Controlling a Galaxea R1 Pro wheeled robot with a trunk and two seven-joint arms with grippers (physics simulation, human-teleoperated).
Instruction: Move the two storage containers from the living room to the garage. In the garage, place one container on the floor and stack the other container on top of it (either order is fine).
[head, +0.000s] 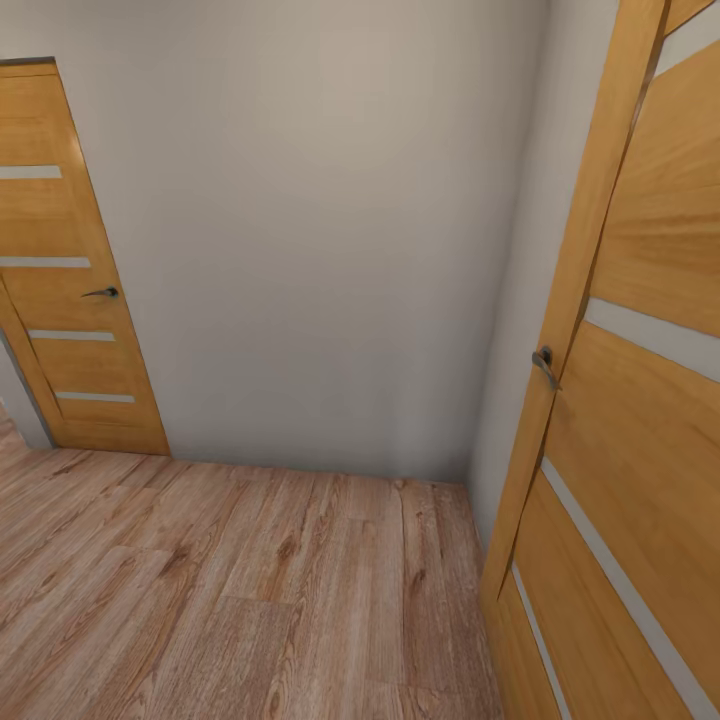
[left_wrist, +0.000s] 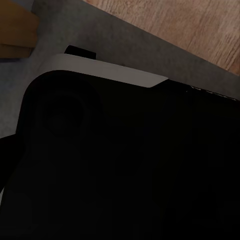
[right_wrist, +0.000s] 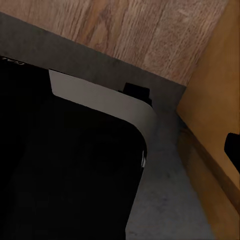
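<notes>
Ahead, two wooden doors (head: 70, 270) (head: 640, 420), one grey wall (head: 320, 220), plank floor (head: 250, 580)

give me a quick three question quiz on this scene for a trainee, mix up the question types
1. True or false: the floor in the head view is light wood plank.
2. How many wooden doors show in the head view? A) one B) two C) three
3. Fill in: the door on the right stands ____ (open or closed).

Key
1. True.
2. B: a closed door at the left and the door on the right, both with pale horizontal strips.
3. Closed: it lies flat along the right wall, its handle facing the view.
</notes>
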